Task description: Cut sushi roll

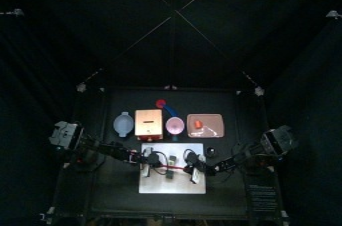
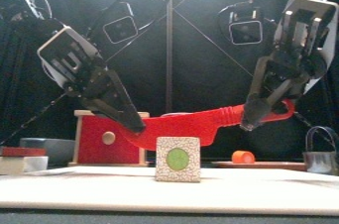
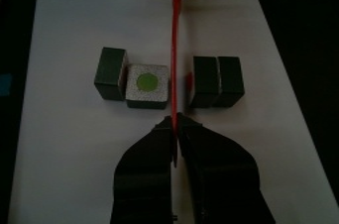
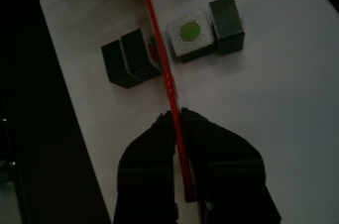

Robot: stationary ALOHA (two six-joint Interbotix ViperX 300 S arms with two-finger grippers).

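Sushi roll [image 3: 166,79] lies in cut pieces mid-board [image 3: 79,20], one piece showing its green centre. Left gripper [image 3: 176,134] and right gripper [image 4: 179,134] each pinch an end of the red knife [image 2: 199,124], held above the pieces. Bowls and containers [image 1: 147,123] stand beyond the board's far edge.

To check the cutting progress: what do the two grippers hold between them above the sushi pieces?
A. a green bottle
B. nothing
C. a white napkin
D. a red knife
D: the left gripper and the right gripper each clamp one end of the red knife, above the sushi roll pieces.
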